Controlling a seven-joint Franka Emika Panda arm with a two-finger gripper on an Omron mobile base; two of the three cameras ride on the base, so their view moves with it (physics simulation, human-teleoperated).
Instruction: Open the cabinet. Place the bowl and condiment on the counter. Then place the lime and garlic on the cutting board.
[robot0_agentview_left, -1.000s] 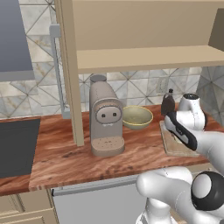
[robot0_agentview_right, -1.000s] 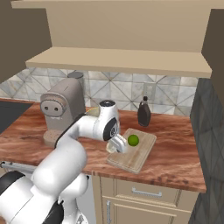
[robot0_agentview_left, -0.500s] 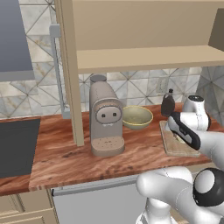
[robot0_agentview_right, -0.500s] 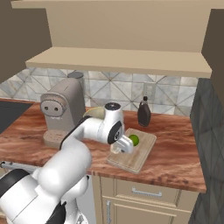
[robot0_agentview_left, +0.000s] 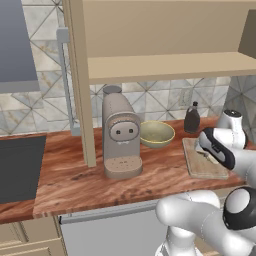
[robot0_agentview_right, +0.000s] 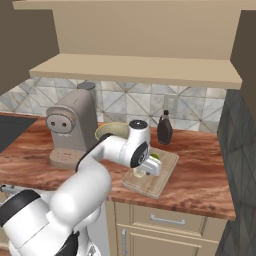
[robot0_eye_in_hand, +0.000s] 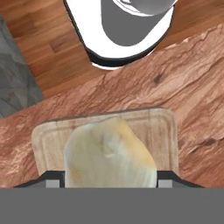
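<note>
Garlic carried over the cutting board, final placement in hand.

Nearest stood the gripper (robot0_eye_in_hand: 109, 181), its fingers pinching the garlic (robot0_eye_in_hand: 109, 153), a pale lumpy bulb held directly above the cutting board (robot0_eye_in_hand: 162, 127). On that board the lime (robot0_agentview_right: 155, 158) already lay, just beside the hand. Behind the board, on the counter (robot0_agentview_left: 75, 180), stood the condiment (robot0_agentview_left: 191, 120) near the wall tiles, and to its left the bowl (robot0_agentview_left: 156, 133), next to the coffee machine (robot0_agentview_left: 120, 135). Farthest and highest, the cabinet (robot0_agentview_left: 165, 37) stood open, its shelf bare. By this lie of things, all steps but the garlic appeared done. The next move, as judged, called for lowering the bulb onto a bare part of the board clear of the lime, then spreading the fingers and lifting straight away so that the bulb would not roll off.
</note>
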